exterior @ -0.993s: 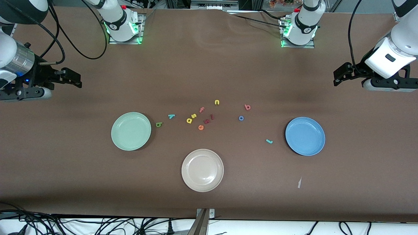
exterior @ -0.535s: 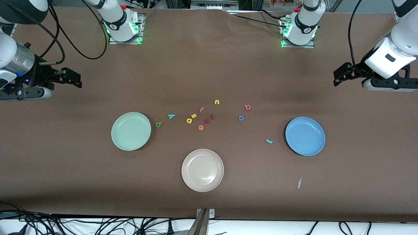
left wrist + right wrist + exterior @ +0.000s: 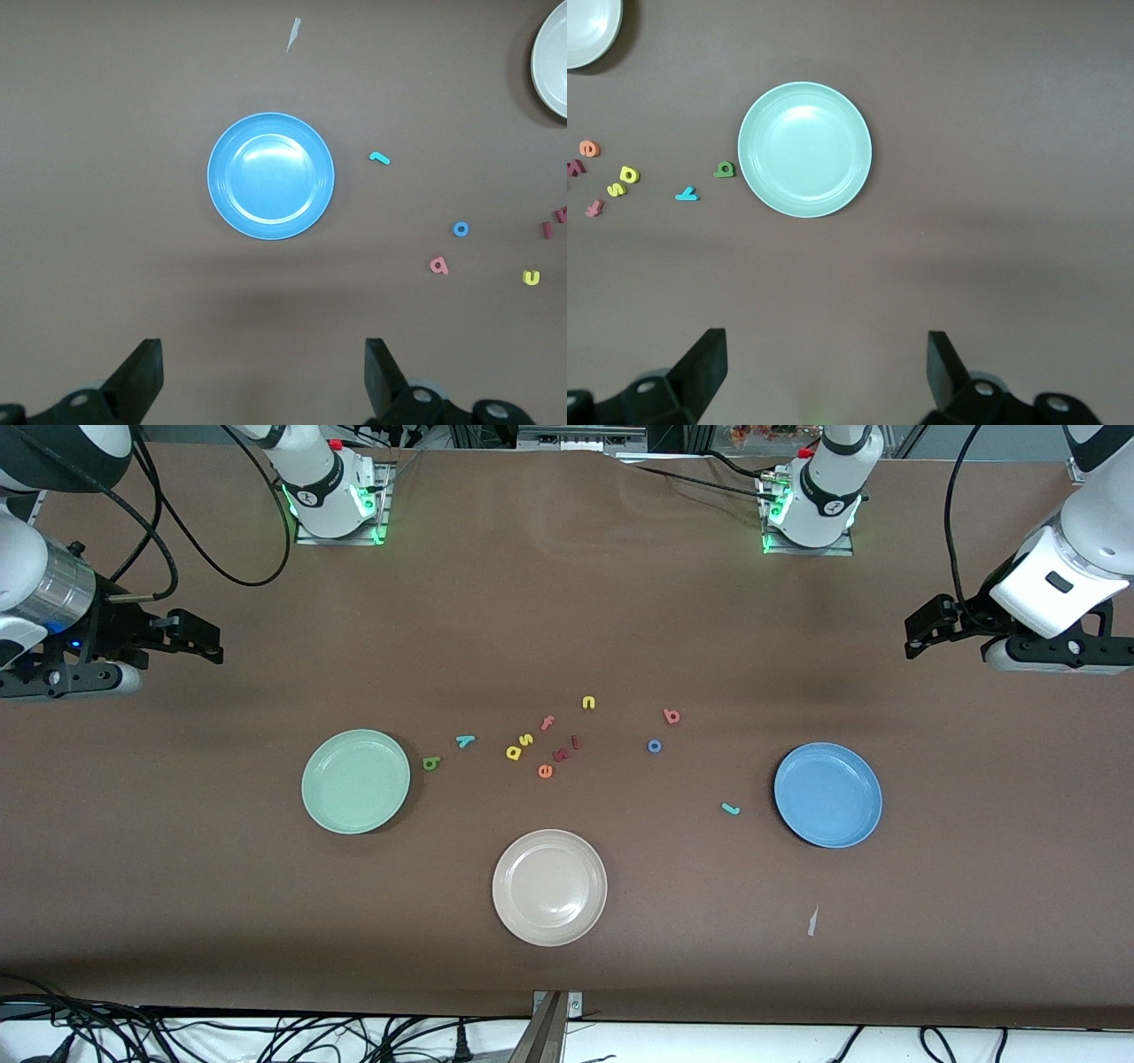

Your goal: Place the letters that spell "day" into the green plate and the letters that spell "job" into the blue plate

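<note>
The green plate (image 3: 355, 781) (image 3: 804, 149) lies toward the right arm's end of the table, with nothing in it. Beside it are the olive d (image 3: 431, 763) (image 3: 725, 169), teal y (image 3: 465, 740) (image 3: 687, 194) and yellow a (image 3: 513, 753) (image 3: 629, 174). The blue plate (image 3: 827, 794) (image 3: 271, 175) lies toward the left arm's end and holds nothing. Teal j (image 3: 730, 809) (image 3: 380, 158) is beside it; blue o (image 3: 655, 746) (image 3: 461, 228) and pinkish b (image 3: 671, 716) (image 3: 438, 265) lie nearer the middle. My right gripper (image 3: 197, 638) (image 3: 824, 367) and left gripper (image 3: 926, 633) (image 3: 263, 372) hang open over bare table at their own ends, holding nothing.
A beige plate (image 3: 549, 887) sits nearest the front camera, mid-table. Other letters cluster in the middle: yellow s (image 3: 527, 740), pink f (image 3: 547, 723), yellow n (image 3: 588, 702), orange e (image 3: 545, 771), dark red pieces (image 3: 560, 755). A paper scrap (image 3: 812, 921) lies nearer the front camera than the blue plate.
</note>
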`<action>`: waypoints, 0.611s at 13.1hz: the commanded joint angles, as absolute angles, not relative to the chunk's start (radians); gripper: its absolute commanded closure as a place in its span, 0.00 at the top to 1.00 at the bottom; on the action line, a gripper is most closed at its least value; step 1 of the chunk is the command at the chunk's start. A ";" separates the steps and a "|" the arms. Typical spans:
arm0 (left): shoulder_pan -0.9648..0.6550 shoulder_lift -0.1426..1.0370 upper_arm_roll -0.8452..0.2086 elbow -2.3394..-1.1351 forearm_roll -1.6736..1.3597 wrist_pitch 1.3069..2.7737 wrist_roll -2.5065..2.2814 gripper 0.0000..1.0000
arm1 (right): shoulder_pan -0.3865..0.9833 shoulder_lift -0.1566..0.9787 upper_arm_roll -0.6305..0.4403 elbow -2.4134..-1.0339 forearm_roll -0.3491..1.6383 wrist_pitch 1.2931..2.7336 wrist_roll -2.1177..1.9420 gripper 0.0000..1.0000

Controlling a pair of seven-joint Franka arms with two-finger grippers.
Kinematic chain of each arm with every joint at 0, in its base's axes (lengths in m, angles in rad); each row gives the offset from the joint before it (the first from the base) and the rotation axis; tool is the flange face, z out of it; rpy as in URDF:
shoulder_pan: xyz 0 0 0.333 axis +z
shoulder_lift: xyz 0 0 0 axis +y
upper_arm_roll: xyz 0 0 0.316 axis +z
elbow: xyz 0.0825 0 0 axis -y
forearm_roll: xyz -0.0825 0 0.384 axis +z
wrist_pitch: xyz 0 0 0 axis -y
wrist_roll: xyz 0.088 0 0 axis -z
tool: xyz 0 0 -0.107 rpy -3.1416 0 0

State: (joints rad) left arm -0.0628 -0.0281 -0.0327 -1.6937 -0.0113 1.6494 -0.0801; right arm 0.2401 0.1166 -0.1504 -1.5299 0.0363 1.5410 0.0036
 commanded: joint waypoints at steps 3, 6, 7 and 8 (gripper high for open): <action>-0.067 -0.018 -0.032 -1.681 -0.012 1.631 -0.057 1.00 | 0.244 0.170 -0.124 -1.516 0.083 1.552 0.023 1.00; -0.075 0.001 -0.034 -1.681 -0.012 1.612 -0.057 1.00 | 0.244 0.236 -0.071 -1.487 0.103 1.620 0.083 1.00; -0.075 0.002 -0.038 -1.681 -0.014 1.612 -0.055 1.00 | 0.244 0.261 -0.049 -1.470 0.104 1.640 0.095 1.00; -0.075 0.005 -0.049 -1.681 -0.017 1.612 -0.055 1.00 | 0.244 0.287 -0.025 -1.451 0.104 1.644 0.116 1.00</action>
State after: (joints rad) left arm -0.0698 -0.0066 -0.0404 -1.6960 -0.0112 1.6293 -0.0746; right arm 0.2469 0.2325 -0.0607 -1.5155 0.0880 1.6422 0.0761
